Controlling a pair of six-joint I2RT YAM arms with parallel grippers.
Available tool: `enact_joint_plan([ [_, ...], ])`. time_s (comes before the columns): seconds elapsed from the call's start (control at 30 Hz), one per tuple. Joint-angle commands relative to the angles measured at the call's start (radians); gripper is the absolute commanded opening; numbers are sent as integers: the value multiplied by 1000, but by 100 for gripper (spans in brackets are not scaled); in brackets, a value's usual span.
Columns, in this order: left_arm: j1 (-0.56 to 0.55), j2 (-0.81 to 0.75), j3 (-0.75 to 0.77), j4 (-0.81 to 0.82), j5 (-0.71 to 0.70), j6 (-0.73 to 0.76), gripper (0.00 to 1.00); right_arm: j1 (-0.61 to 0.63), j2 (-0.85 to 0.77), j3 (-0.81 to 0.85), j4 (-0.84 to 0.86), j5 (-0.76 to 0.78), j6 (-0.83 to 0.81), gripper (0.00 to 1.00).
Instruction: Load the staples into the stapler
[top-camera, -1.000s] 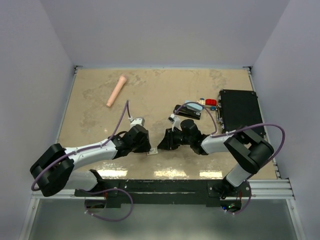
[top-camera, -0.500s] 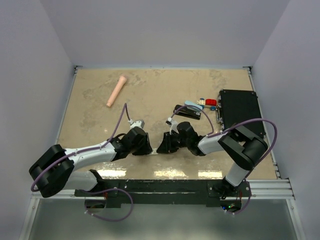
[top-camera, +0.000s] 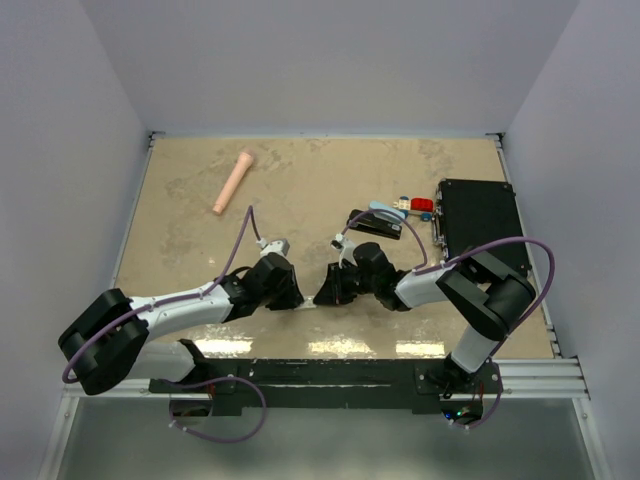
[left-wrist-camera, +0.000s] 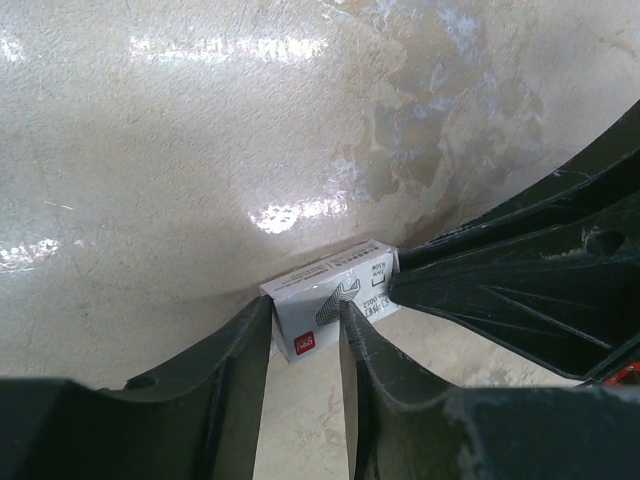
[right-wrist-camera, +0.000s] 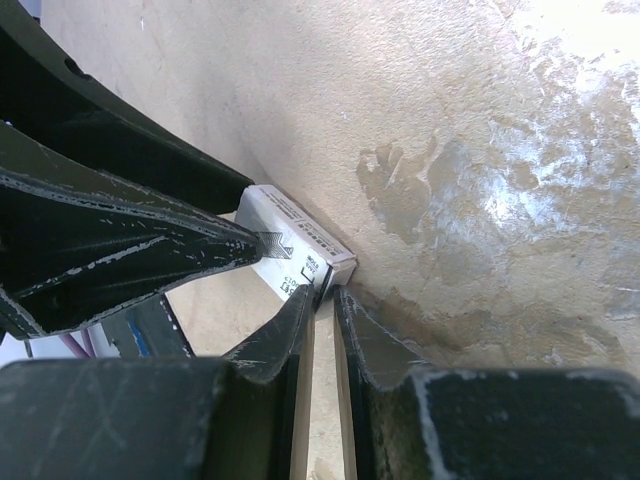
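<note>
The staples are a tiny white box with a red mark (left-wrist-camera: 335, 295), lying on the table between my two grippers; it also shows in the right wrist view (right-wrist-camera: 295, 245). My left gripper (left-wrist-camera: 305, 330) is shut on one end of the box. My right gripper (right-wrist-camera: 322, 298) meets it from the opposite side, its jaws almost together and pinching the other end's edge. In the top view the left gripper (top-camera: 291, 295) and the right gripper (top-camera: 325, 290) nearly touch and hide the box. The black and blue stapler (top-camera: 378, 222) lies behind them. No grey-blue tray shows.
A black case (top-camera: 480, 225) sits at the right, with a small red object (top-camera: 421, 205) beside the stapler. A pink cylinder (top-camera: 232, 181) lies at the far left. The table's near edge is close in front of the grippers.
Over the last second the right gripper moved left and closed in on the box; the left gripper shifted slightly toward the near edge. Almost nothing moved in the last half second.
</note>
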Motion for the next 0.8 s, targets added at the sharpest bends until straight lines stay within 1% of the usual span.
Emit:
enact_joint_plan([
  [0.0,5,3,-18,45,25,-26,37,10,-13,35,-4,40,-3,15],
  [0.07,6,1,-22,47,26,-29,36,12,-23,38,-12,48,-3,15],
  [0.17,5,1,-23,48,29,-32,32,13,-32,43,-26,57,-6,13],
  [0.2,6,1,-26,50,29,-32,29,15,-33,44,-30,61,-8,13],
  [0.27,5,0,-25,51,31,-40,24,17,-43,47,-38,68,-8,12],
  [0.33,5,-3,-31,54,31,-47,16,18,-46,50,-45,77,-11,11],
  [0.37,5,-8,-32,59,31,-49,15,20,-49,52,-56,80,-12,10],
  [0.4,6,-8,-37,61,32,-52,9,20,-50,55,-61,89,-15,9],
  [0.43,6,-13,-38,62,32,-57,5,21,-53,56,-67,94,-17,9],
  [0.47,5,-14,-40,65,31,-60,5,23,-56,56,-76,100,-17,7],
  [0.5,6,-17,-46,68,31,-60,0,23,-61,58,-84,106,-20,7],
  [0.67,14,-17,-68,105,38,-72,0,30,-96,78,-163,175,-43,0],
  [0.77,23,-26,-77,105,38,-78,0,30,-115,95,-219,212,-61,0],
])
